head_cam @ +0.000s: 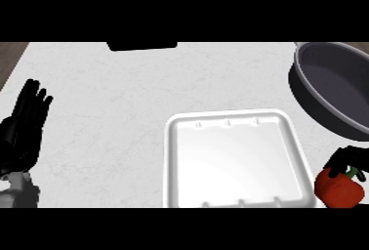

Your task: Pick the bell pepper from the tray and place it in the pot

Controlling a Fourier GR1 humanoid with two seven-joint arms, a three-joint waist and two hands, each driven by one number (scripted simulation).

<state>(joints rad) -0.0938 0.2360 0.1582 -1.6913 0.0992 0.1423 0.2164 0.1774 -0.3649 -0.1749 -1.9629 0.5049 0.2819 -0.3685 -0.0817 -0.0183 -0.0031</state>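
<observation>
Scanning from the left edge, I note the left hand (22, 132) resting over the white counter (108, 97). Its fingers are straight, close together and pointing up the view, and they hold and touch no object. It is well apart from everything else. A flat black object (142, 45) lies at the counter's far edge, partly cut off. At centre sits the white tray (231, 156), its raised rim intact, with small notches along the far and near sides. Just past the tray's near right corner, outside the rim, I see the red bell pepper (338, 191) with a green stem. The right hand (344, 157) is on top of it, fingers curled down over its upper part and gripping it. I cannot tell whether the pepper is lifted clear of the counter. Farther up on the right stands the dark grey pot (338, 83), partly cut by the view's edge, apart from the pepper and hand.
</observation>
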